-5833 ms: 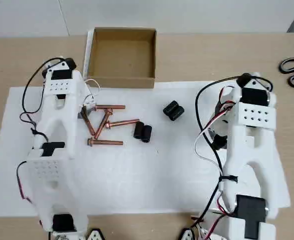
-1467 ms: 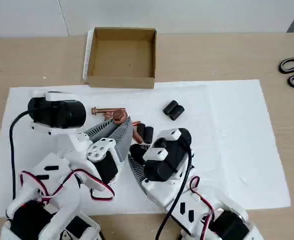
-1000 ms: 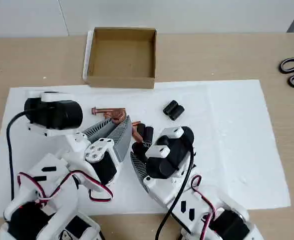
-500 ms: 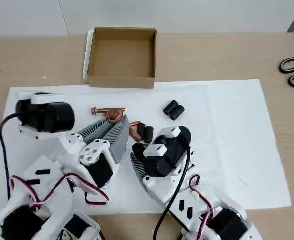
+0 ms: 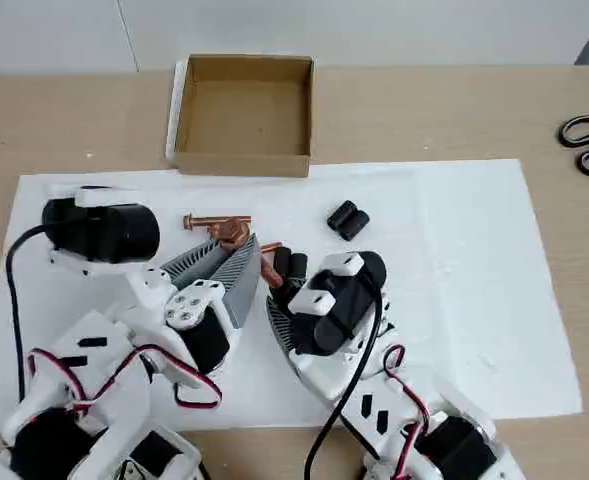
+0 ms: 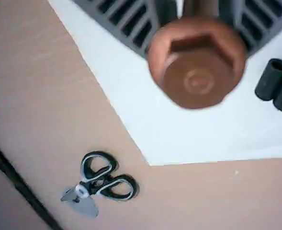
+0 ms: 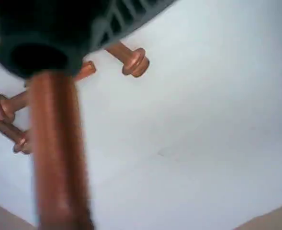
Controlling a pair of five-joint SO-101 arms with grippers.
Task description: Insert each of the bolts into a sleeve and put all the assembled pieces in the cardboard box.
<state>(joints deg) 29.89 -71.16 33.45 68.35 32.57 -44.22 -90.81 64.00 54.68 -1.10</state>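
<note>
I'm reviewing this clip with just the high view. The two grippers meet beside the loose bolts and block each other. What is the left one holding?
Observer: The left wrist view shows the left gripper shut on a bolt, with its hexagonal head facing the camera.
Operator: And the right one?
Observer: In the right wrist view, the right gripper is shut on a black sleeve, and the sleeve's open end is visible.
Operator: Is a bolt at the sleeve?
Observer: A copper shaft meets that open end. I cannot tell how deep it goes.
</note>
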